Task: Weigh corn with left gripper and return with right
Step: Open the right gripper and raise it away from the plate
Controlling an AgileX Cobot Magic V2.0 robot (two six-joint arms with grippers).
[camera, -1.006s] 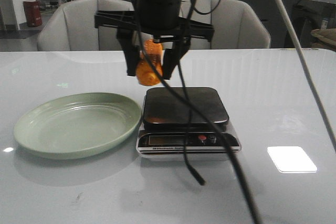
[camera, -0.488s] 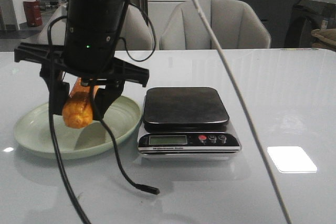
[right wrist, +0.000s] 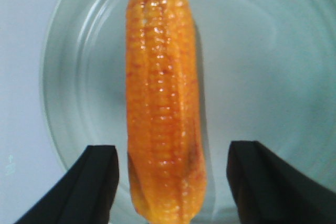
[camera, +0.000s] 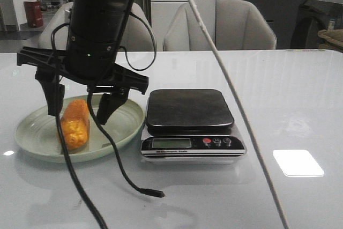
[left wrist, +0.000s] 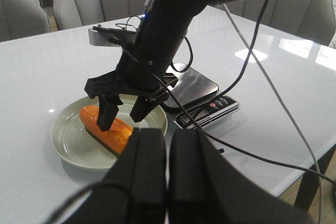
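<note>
Lying in the plate (camera: pixel 32 140), the corn (camera: pixel 74 124) looks stiff, light, glossy; I'd grip mid-cob. Right claw (camera: pixel 77 108) straddles it, spread; left claw (left wrist: pixel 167 174) pressed together.

Corn (right wrist: pixel 163 108) lies lengthwise down the centre of the frame, resting in a pale green plate (right wrist: pixel 273 66). Two black fingers (right wrist: pixel 94 184) of the right tool (right wrist: pixel 178 182) stand spread at lower left and lower right, both clear of the cob. White counter (right wrist: pixel 21 51) shows at far left.
</note>
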